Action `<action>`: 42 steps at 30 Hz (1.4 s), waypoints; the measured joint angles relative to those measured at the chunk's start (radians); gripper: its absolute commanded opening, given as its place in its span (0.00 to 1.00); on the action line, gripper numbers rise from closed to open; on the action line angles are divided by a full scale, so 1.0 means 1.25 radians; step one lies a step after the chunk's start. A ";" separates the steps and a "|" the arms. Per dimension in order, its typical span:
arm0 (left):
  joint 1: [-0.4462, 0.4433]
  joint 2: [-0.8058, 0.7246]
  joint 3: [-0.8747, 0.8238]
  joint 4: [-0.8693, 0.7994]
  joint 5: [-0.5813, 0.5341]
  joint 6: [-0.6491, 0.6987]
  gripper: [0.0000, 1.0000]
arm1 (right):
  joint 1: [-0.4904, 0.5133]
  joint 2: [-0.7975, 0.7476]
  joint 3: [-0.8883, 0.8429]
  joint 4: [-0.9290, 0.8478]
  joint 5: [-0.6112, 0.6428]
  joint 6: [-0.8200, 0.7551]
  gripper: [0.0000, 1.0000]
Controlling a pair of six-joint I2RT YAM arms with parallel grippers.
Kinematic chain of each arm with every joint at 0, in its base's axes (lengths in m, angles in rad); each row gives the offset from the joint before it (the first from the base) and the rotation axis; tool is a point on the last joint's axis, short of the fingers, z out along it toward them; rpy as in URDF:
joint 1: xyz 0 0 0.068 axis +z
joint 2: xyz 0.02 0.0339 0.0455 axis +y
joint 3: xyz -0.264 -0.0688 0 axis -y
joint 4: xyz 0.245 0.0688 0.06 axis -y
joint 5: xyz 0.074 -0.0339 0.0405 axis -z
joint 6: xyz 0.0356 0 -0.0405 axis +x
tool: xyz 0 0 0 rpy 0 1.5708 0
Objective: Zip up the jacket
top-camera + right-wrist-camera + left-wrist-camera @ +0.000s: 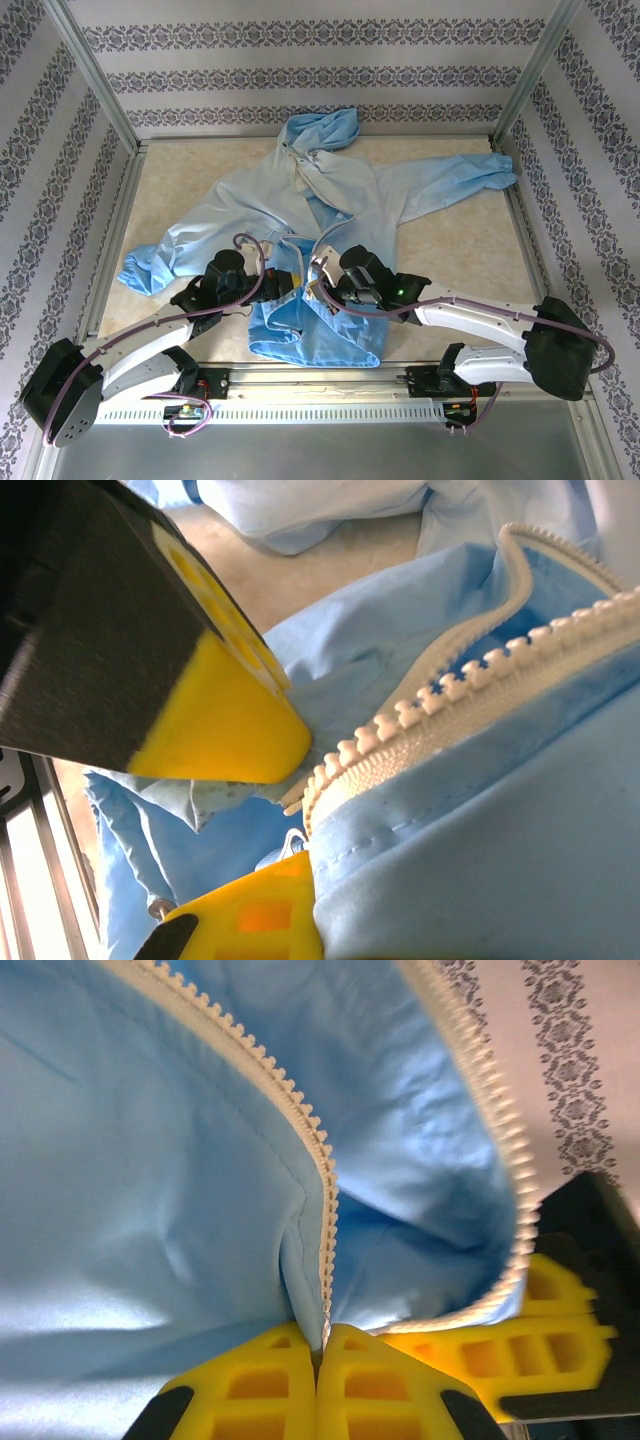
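The light-blue hooded jacket (300,200) lay spread on the beige table (200,170), front side up, with its hood (325,132) at the far edge against the patterned wall. The left sleeve (165,258) ran out toward the near left and the right sleeve (450,180) stretched to the far right. The hem (310,350) hung close to the near edge, between the two arm bases. Both arms reached in over the lower front of the garment and met just beside each other at its opening. The left gripper (322,1345) had its yellow fingers pressed flat together, pinching the fabric edge where the left row of pale zipper teeth (290,1110) ran down into them. The second row curved away to the right, toward the other arm's yellow finger. In the right wrist view, the right gripper (300,805) was clamped narrowly across the jacket's edge, one yellow finger (220,720) in view and the other hidden by the fabric, with the zipper's lower end and bunched blue cloth caught between them. The teeth there lay close together but looked unjoined farther up, and the front gaped open toward the collar.
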 measured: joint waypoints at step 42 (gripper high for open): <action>-0.052 -0.045 -0.009 0.002 -0.076 -0.011 0.00 | -0.031 0.044 -0.009 0.063 -0.085 0.088 0.00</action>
